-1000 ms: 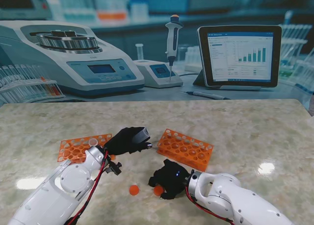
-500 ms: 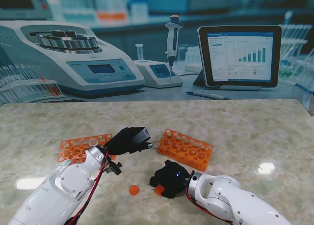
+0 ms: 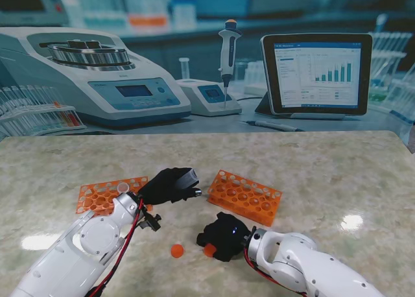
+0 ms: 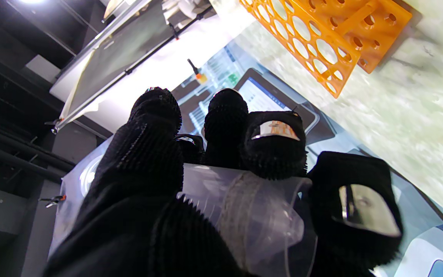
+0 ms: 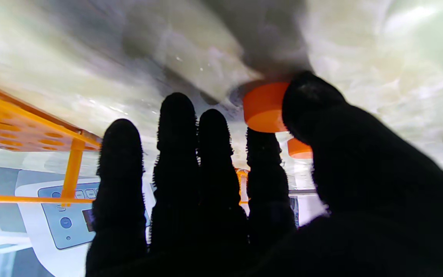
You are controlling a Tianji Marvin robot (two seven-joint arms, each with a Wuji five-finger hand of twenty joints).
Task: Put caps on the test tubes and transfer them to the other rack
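Here the left hand (image 3: 170,185) hangs above the tabletop (image 3: 324,174) between the two orange racks, its black-gloved fingers (image 4: 148,142) curled around a clear test tube (image 4: 252,215). The tube lies roughly level in the grasp; in the stand view its open mouth (image 3: 192,178) points toward 2 o'clock, and its long axis runs from 8 to 2 o'clock. No cap sits on it.

The right hand (image 3: 222,237) is low on the tabletop at about 5 o'clock from the left hand, palm down, the forearm coming in from the bottom right corner. In the right wrist view its thumb (image 5: 313,104) and nearest finger (image 5: 265,154) close on an orange cap (image 5: 263,105) that is still touching the tabletop; the other fingers are stretched out straight. In the stand view this cap (image 3: 209,249) peeks out at the hand's left edge. A second orange cap (image 3: 177,250) lies loose on the tabletop at 9 o'clock from it, apart from the hand.

The left rack (image 3: 104,193) sits at 9 o'clock from the left hand, partly hidden by the arm; a pale round thing toward its far edge may be a tube, I cannot tell. The right rack's visible holes hold nothing.
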